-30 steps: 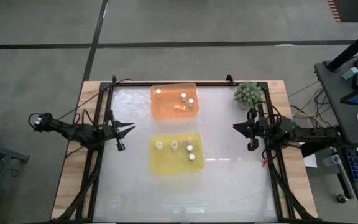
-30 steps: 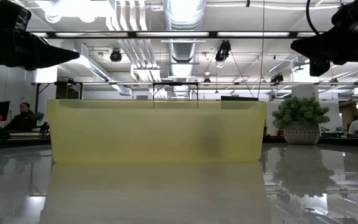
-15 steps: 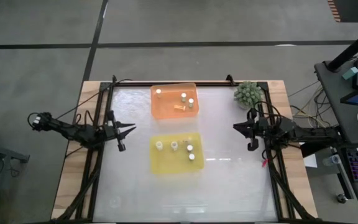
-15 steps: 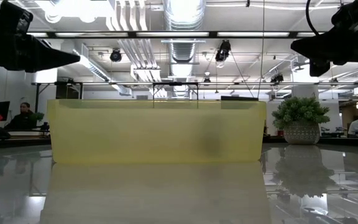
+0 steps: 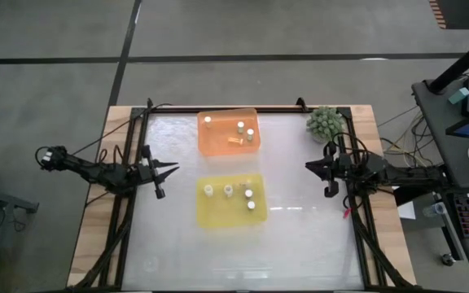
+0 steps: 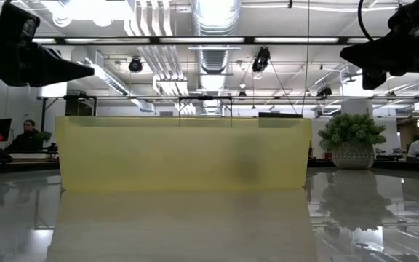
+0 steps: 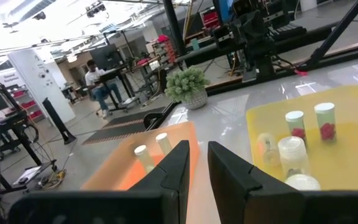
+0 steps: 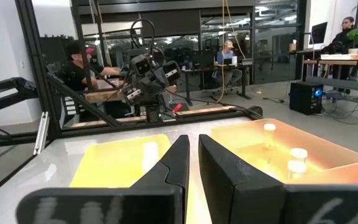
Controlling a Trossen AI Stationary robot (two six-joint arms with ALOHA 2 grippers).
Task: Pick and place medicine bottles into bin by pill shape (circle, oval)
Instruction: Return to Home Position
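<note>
At the left edge of the table [image 5: 300, 244], in the high view, the left arm is held up and stretched. The left pincer [image 5: 172, 168] points to the middle of the frame and hangs above bare table, well apart from both bins. In the left wrist view its fingers [image 7: 178, 168] are drawn together with only a thin slit between them, and they hold nothing.

In the middle of the frame are two bins. The orange bin [image 5: 218, 145] is the upper one, and the yellow bin [image 5: 218, 214] is just below it. All the medicine bottles [image 5: 228, 190] are inside these bins. They are tiny cylinders with white caps. Three stand upright in the orange bin, and one more piece, orange in colour, lies flat there. Four stand in the yellow bin. In the left wrist view two of these have clear walls with something red inside.

At the upper right of the table stands a green plant [image 5: 322, 122]. Below it, at the right edge, the right pincer [image 5: 309, 168] points to the middle. Its fingers are almost together and it is empty.
</note>
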